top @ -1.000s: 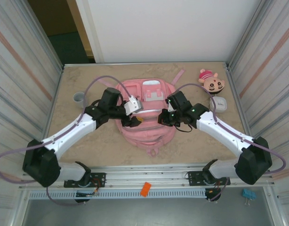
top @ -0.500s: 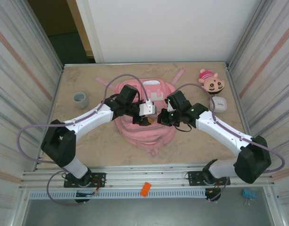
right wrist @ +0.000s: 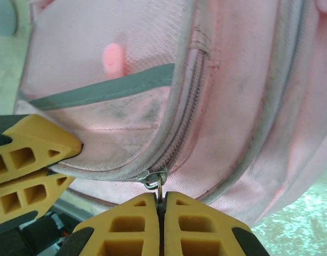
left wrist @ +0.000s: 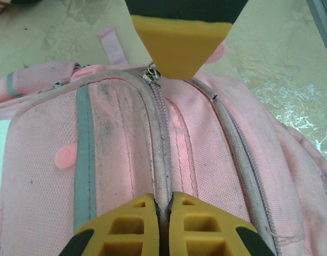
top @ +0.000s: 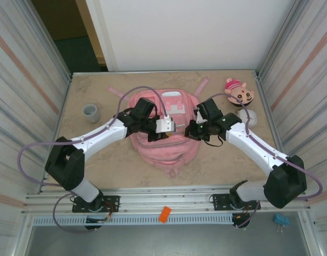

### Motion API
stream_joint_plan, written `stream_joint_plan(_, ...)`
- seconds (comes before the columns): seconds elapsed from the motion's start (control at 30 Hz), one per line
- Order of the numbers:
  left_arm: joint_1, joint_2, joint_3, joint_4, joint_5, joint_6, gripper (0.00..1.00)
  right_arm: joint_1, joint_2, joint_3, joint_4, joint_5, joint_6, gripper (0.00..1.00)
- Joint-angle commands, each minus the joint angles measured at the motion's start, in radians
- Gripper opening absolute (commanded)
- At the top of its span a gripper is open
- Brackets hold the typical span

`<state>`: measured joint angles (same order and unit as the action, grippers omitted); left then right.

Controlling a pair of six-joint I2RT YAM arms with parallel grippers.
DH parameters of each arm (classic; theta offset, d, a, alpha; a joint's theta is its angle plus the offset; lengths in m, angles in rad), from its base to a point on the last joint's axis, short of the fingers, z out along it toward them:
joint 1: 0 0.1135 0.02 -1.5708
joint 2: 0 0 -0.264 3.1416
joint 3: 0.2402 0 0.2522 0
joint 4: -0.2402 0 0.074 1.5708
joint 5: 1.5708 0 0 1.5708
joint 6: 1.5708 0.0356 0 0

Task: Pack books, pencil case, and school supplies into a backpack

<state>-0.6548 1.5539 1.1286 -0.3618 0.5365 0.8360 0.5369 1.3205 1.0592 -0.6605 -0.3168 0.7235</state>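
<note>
Top external view: the pink backpack point(top: 162, 152) lies flat on the table point(top: 83, 88), and my left pincer point(top: 164, 133) and right pincer point(top: 191, 132) meet close together over its middle. From up there the grips are too small to read, but my wrist cameras give them. Left wrist: my left pincer is clenched on the ridge of the zip seam point(left wrist: 162, 160). Right wrist: my right pincer is pinched tight on the metal zip pull point(right wrist: 153, 178), with the left pincer clamping the bag's edge just beside it.
</note>
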Motion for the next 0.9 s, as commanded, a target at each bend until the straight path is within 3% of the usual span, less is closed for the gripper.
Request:
stream_joint_plan(0.0, 0.063, -0.108, -0.062, -0.079, 0.081, 0.020, 0.01, -0.024, -0.013, 0.024, -0.080, 0.045, -0.026, 0.00)
stream_joint_plan(0.17, 0.085, -0.153, -0.080, -0.103, 0.140, 0.041, 0.07, 0.016, 0.016, 0.019, 0.013, 0.000, -0.011, 0.00)
stream_joint_plan(0.33, 0.061, -0.169, -0.042, -0.073, 0.156, -0.054, 0.37, 0.062, 0.067, 0.044, 0.051, -0.029, -0.016, 0.00)
stream_joint_plan(0.47, 0.012, -0.163, -0.032, -0.015, 0.089, -0.121, 0.47, 0.082, 0.089, 0.062, 0.057, -0.041, -0.020, 0.00)
stream_joint_plan(0.77, -0.081, -0.058, 0.017, -0.017, -0.119, -0.149, 0.51, 0.098, 0.087, 0.097, 0.061, -0.064, -0.007, 0.00)
stream_joint_plan(0.87, -0.081, -0.019, 0.027, -0.027, -0.128, -0.151, 0.41, 0.100, 0.083, 0.106, 0.057, -0.068, -0.007, 0.00)
